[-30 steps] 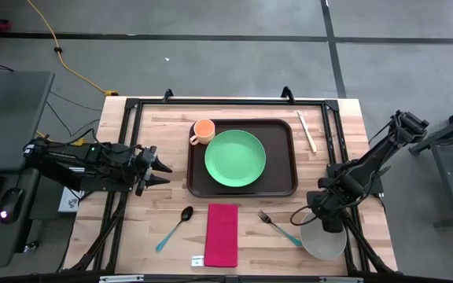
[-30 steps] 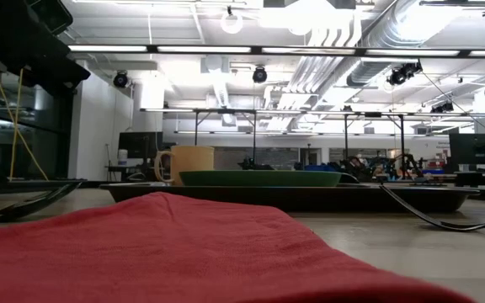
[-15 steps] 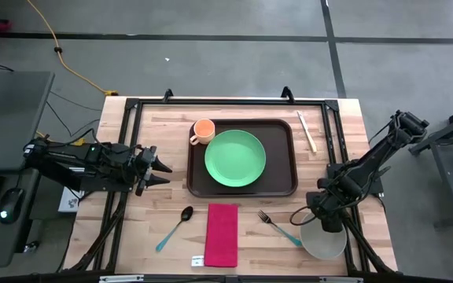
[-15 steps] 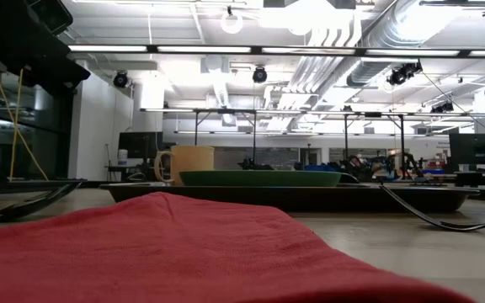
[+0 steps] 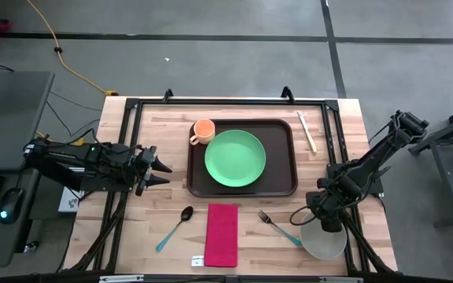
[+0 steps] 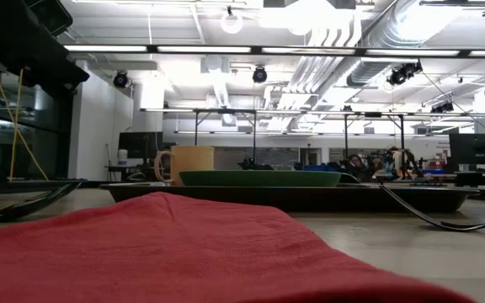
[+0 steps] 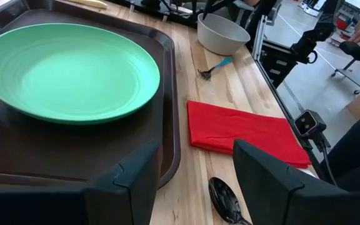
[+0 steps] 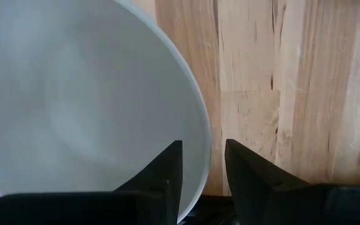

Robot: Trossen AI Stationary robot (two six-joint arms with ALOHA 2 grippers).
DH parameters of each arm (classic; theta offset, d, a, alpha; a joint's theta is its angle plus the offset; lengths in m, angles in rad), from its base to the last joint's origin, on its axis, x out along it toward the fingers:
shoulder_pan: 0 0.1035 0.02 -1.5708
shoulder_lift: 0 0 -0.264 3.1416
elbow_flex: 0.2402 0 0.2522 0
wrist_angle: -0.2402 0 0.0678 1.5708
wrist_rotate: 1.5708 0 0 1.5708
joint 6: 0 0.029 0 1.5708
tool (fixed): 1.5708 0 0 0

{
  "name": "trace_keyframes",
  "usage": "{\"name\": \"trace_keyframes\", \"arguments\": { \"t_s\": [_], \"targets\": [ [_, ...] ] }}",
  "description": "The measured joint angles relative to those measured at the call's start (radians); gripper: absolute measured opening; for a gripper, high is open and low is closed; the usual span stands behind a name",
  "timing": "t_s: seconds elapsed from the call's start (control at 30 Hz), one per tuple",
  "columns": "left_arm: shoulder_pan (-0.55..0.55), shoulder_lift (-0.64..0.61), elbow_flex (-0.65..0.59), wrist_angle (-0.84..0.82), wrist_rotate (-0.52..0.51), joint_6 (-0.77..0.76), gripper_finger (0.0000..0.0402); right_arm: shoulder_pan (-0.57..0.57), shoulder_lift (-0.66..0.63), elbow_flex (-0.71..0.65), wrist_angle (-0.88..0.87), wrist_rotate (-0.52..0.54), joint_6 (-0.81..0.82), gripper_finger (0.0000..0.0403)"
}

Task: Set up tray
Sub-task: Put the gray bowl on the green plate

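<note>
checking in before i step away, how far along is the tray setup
Done: the green plate and orange cup sit on the tray. In hand: the right tool straddles the rim of the grey bowl, not lifted. Left: the fork, spoon, red napkin and chopsticks lie on the table off the tray. The left tool waits open beside the tray.

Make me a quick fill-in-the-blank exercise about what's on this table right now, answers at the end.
1. The green plate sits on the brown ____.
2. The orange cup stands in a ____ of the tray.
3. The right gripper straddles the rim of the grey ____.
4. Between the spoon and the fork lies the red ____.

Answers: tray; corner; bowl; napkin
</note>
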Motion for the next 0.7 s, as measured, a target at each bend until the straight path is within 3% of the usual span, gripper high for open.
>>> {"name": "trace_keyframes", "arguments": {
  "t_s": [0.7],
  "targets": [
    [0.0, 0.0, 0.0, -0.008, 0.0, 0.008, 0.023, 0.0, 0.0, 0.0, 0.015, 0.036, 0.008, 0.0098]
  ]
}}
